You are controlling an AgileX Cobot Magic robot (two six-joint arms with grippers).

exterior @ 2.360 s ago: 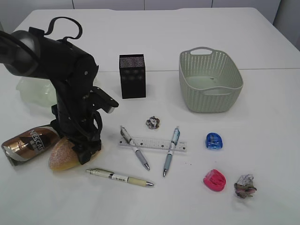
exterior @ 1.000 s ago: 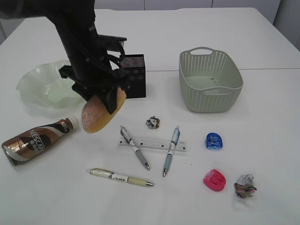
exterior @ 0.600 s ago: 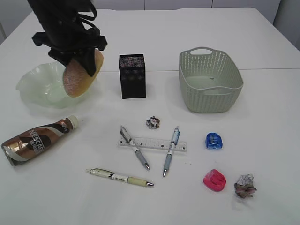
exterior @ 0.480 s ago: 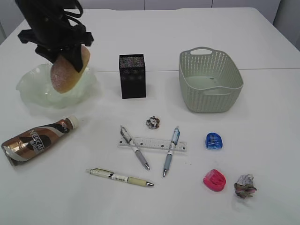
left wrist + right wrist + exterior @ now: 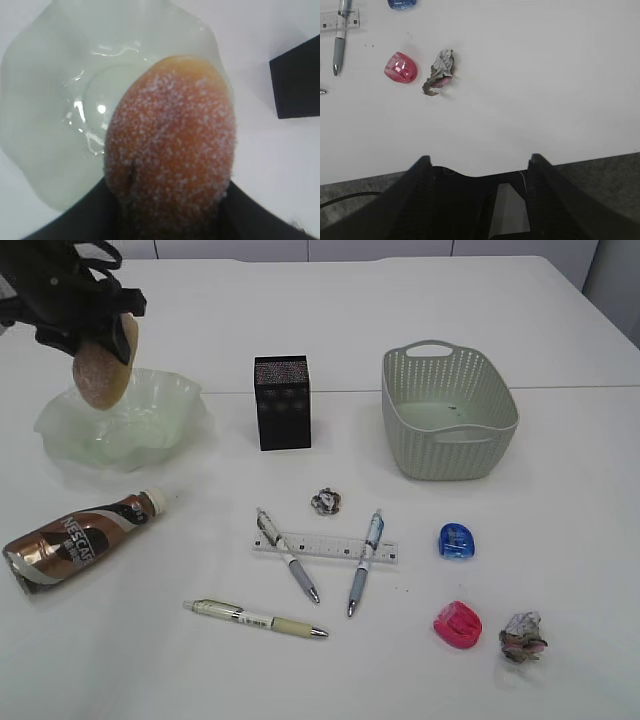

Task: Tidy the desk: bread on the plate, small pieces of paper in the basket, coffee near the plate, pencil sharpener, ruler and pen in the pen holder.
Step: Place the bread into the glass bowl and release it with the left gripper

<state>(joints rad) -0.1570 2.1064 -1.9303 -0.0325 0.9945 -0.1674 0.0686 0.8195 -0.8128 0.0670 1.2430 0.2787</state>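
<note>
Above the plate [image 5: 150, 430], left jaws grip the bread [image 5: 172, 150]; right jaws seemingly open, empty.

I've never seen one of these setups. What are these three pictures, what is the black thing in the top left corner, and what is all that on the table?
A two-armed robot is tidying a white desk. One camera looks down at the desk from the front; one sits on each wrist.

The black shape is the left gripper, holding a sugared bread roll above the green glass plate. The left wrist picture shows that roll close up.

The right gripper is open and empty at the desk's edge.

On the desk: a black pen holder, a basket, a coffee bottle on its side, three pens, two of them across a ruler, blue and pink sharpeners, two paper balls.
</note>
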